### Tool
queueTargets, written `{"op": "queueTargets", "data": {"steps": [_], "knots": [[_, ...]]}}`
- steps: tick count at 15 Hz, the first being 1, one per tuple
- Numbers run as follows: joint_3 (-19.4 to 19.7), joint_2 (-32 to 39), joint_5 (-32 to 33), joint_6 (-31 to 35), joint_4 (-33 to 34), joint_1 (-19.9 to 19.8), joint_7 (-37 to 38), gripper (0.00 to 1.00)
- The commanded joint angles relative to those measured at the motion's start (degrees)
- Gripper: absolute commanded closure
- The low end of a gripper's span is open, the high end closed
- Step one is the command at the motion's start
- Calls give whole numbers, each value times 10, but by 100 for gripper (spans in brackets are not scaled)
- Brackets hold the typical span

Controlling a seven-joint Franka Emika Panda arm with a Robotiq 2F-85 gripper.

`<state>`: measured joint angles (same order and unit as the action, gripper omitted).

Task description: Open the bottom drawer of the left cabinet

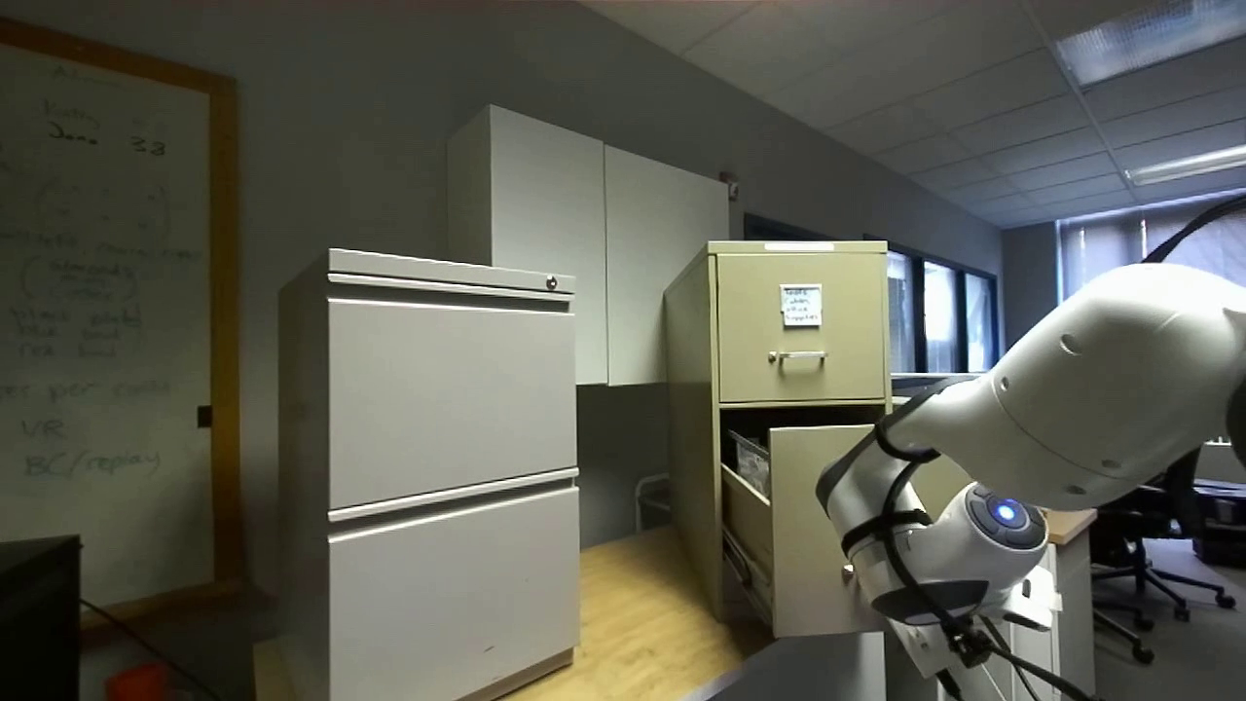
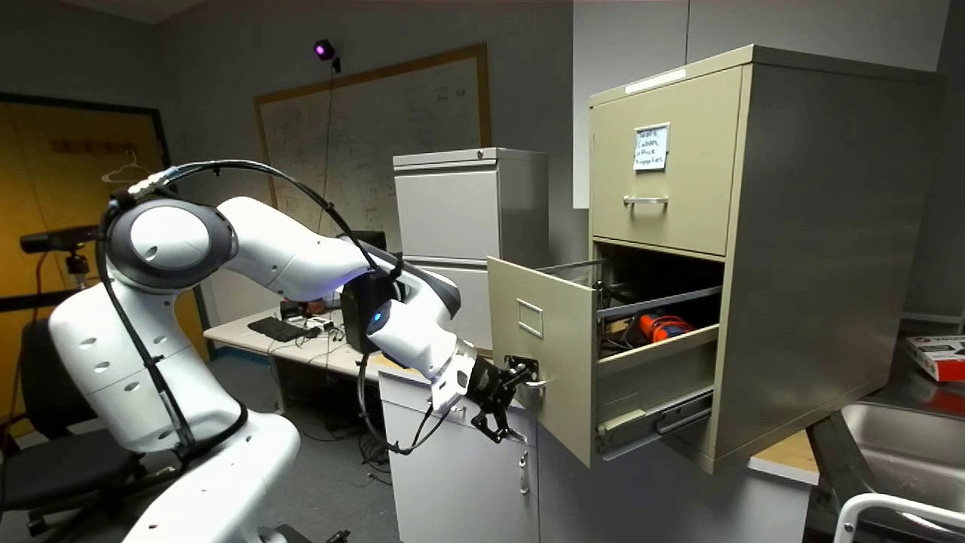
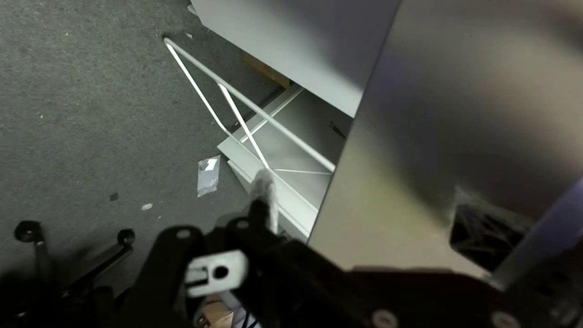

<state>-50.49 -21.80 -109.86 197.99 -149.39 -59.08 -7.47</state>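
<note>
The right cabinet is the tall beige metal filing cabinet (image 1: 689,438) (image 2: 818,256). Its bottom drawer (image 1: 800,545) (image 2: 559,302) stands well out of the cabinet in both exterior views, with its inside and side rail showing. The upper labelled drawer is shut. In an exterior view my gripper (image 2: 516,402) is at the drawer's handle (image 2: 534,385), its fingers spread, one at the handle and one below it. In the wrist view the gripper (image 3: 371,200) has a finger on the left; the blurred drawer front (image 3: 373,228) lies beyond. The arm hides the gripper in an exterior view.
A light-grey two-panel cabinet (image 1: 453,409) stands beside the filing cabinet on a wooden counter (image 1: 642,604). The drawer holds an orange object (image 2: 663,327) and metal rails. A sink (image 2: 916,445) is at the filing cabinet's other side. A white rack (image 3: 268,118) is below the drawer.
</note>
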Motion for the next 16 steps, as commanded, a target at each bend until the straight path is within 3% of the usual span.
{"op": "queueTargets", "data": {"steps": [1,4,8,10,16], "knots": [[-116,-87,-112,-1,-27,-116,-22,0],[-197,-121,-193,9,2,-210,-59,0],[-246,-167,-267,8,53,-305,-117,0],[-248,-181,-293,16,71,-320,-146,0],[-228,-209,-356,19,78,-313,-211,0]]}}
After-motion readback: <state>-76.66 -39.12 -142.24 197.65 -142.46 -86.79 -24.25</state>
